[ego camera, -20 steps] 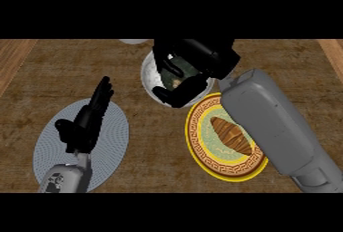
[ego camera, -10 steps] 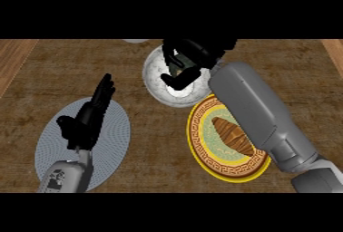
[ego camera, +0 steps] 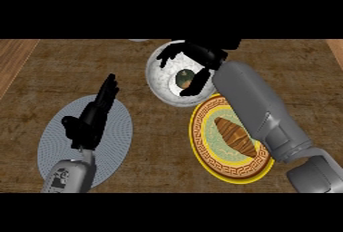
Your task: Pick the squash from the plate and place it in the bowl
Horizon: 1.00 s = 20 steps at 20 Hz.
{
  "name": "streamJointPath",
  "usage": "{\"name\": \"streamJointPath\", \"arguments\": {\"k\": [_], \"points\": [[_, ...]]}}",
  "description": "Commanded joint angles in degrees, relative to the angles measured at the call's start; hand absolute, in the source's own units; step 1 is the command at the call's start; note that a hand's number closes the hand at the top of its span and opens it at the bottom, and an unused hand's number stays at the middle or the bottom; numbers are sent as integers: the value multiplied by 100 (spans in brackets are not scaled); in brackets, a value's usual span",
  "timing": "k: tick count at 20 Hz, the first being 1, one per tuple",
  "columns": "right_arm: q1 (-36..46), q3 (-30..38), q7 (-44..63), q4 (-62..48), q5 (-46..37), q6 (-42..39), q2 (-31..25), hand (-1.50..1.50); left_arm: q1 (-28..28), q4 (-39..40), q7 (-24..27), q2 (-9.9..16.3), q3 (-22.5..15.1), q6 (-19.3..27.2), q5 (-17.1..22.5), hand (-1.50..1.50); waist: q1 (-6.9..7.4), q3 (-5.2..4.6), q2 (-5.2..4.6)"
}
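1. We find no brand, label or readable writing anywhere; there is a dark key border round the rim of the yellow plate (ego camera: 201,156).
2. The squash (ego camera: 185,79) lies inside the white bowl (ego camera: 158,79), at about twelve o'clock in the view. It shows as a small oval, dark green with an orange patch, and its long axis runs roughly from twelve to six o'clock, tipped slightly toward one o'clock.
3. The right hand (ego camera: 195,55) hangs over the bowl's one o'clock side, its fingers curved around the squash with a gap showing on the left side; we cannot tell whether they touch it.
4. The right forearm (ego camera: 258,113) runs from five o'clock up to the bowl and covers the plate's right edge.
5. On the yellow plate, at about four o'clock, lies a brown croissant (ego camera: 234,137), its long axis running from eleven to five o'clock.
6. The bowl and the plate sit just beside each other, their rims nearly meeting.
7. The left hand (ego camera: 90,120) rests at eight o'clock over a grey round mat (ego camera: 60,136), fingers straight and pressed together, pointing to one o'clock.
8. The brown worktop (ego camera: 74,63) shows bare room between mat and bowl; paler wooden edges show at ten and two o'clock.
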<state>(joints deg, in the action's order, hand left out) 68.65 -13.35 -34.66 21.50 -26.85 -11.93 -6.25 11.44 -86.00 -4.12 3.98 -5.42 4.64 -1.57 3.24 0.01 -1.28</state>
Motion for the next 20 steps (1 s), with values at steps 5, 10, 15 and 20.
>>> {"name": "streamJointPath", "arguments": {"k": [5, 10, 15, 20], "points": [[251, 939, -849, -463, 806, -426, 49, -150, 140, 55, -28, -45, 69, 45, -3, 0, -87, 2, 29], [713, 1489, -451, -779, 1230, -801, -201, -150, -74, -228, -245, 3, 77, 25, 33, 0, -76, 1, 54], [823, 1803, -275, -1170, 1479, -1411, -573, -150, -231, -155, 67, 76, 93, -96, 26, 0, -13, -1, 19], [668, 1896, -401, -1356, 1585, -2416, -1197, -150, -20, -69, -26, -45, -38, -25, -97, 0, 40, 5, -45]]}}
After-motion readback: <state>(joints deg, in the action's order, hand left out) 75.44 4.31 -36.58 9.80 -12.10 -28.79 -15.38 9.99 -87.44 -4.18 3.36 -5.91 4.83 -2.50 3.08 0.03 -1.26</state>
